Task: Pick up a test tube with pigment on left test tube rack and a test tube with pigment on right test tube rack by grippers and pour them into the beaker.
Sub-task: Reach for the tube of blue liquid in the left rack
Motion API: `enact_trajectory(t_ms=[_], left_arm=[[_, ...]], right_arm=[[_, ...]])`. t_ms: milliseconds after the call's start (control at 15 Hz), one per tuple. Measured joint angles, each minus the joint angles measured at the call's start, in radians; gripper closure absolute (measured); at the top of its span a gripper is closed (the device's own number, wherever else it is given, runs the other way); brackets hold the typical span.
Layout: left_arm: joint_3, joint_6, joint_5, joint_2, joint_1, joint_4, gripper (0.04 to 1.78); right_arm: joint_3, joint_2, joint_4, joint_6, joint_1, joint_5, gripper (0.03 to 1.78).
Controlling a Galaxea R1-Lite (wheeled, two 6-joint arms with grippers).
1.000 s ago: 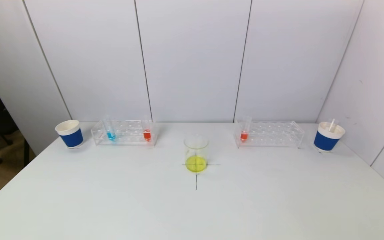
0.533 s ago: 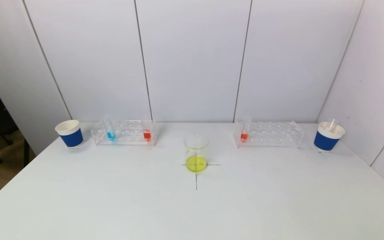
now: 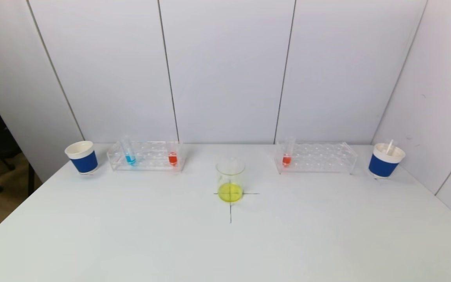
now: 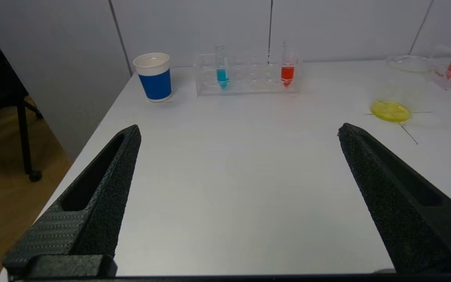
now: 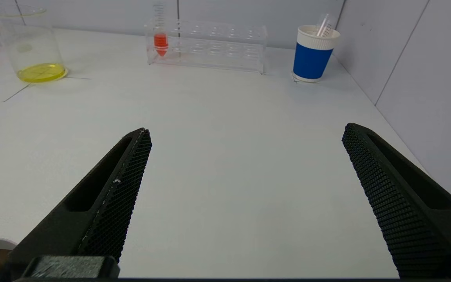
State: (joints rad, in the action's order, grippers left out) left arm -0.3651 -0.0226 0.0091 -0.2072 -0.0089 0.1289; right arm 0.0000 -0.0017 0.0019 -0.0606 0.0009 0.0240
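The left test tube rack [image 3: 147, 156] stands at the back left and holds a blue-pigment tube [image 3: 129, 152] and a red-pigment tube [image 3: 172, 154]. At the back right, the right test tube rack [image 3: 319, 157] holds one red-pigment tube [image 3: 287, 154]. The beaker [image 3: 230, 181], with yellow liquid in its bottom, stands mid-table on a black cross mark. My left gripper [image 4: 238, 131] hangs open over the near left of the table, well short of the left rack [image 4: 249, 74]. My right gripper [image 5: 246, 133] is open over the near right, well short of the right rack [image 5: 210, 43]. Neither arm shows in the head view.
A blue-sleeved paper cup [image 3: 82, 157] stands left of the left rack. A second cup [image 3: 386, 160] right of the right rack holds an empty tube. Wall panels close the back and right side; the table's left edge drops to the floor.
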Motion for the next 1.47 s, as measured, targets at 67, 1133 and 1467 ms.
enact_trajectory(t_ms=[67, 1133, 1467], left_arm=[[-0.04, -0.001, 0.0, -0.058, -0.003, -0.014, 0.06], [-0.194, 0.0, -0.069, -1.126, 0.014, -0.904, 0.06], [-0.213, 0.0, -0.239, -1.393, 0.096, -1.101, 0.06]], right_arm=[[0.0, 0.0, 0.0, 0.0, 0.001, 0.0, 0.04], [0.0, 0.0, 0.0, 0.0, 0.001, 0.0, 0.04], [0.0, 0.0, 0.0, 0.0, 0.0, 0.0, 0.04]])
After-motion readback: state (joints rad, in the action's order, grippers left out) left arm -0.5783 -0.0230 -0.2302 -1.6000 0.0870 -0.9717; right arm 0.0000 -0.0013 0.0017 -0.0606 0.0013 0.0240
